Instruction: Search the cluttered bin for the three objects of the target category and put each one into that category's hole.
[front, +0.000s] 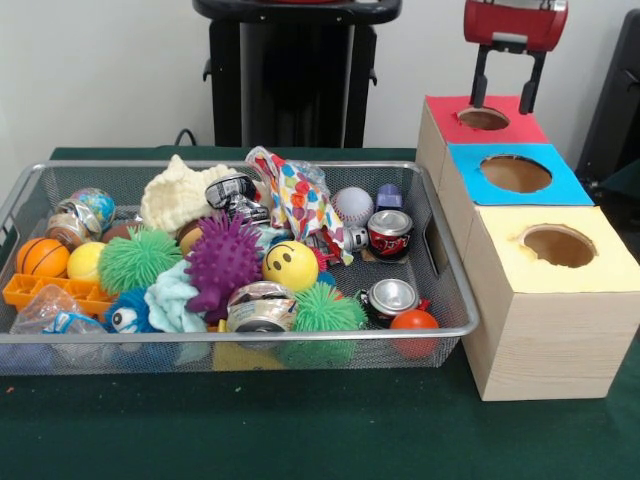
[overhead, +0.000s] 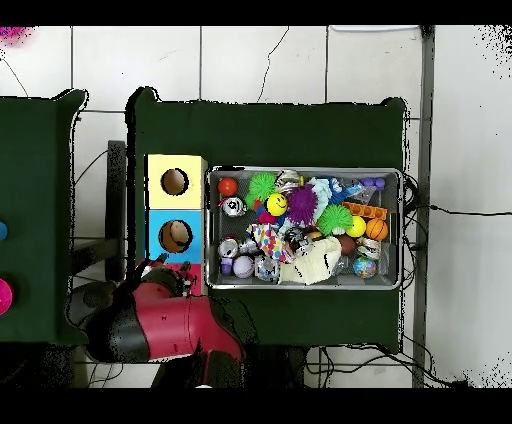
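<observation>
The silver wire-mesh bin (front: 455, 330) is full of clutter; it also shows in the overhead view (overhead: 404, 230). My gripper (front: 505, 100) hangs just above the red-topped hole (front: 483, 118) on the farthest wooden box. Its two black fingers (front: 480, 78) stand apart with nothing between them. No brown teddy, cream-tan animal or striped tiger shows plainly. A small brown patch (front: 188, 236) sits beside a big cream ribbed soft thing (front: 180, 195); I cannot tell what it is. In the overhead view my red arm (overhead: 150, 325) covers the red-topped box.
Blue-topped hole (front: 515, 173) and yellow-topped hole (front: 558, 245) lie nearer the camera than the red one. The bin holds spiky balls, purple (front: 222, 262) and green (front: 138, 260), metal cans (front: 390, 235), a smiley ball (front: 290, 265), a small basketball (front: 42, 258) and a baseball (front: 352, 205).
</observation>
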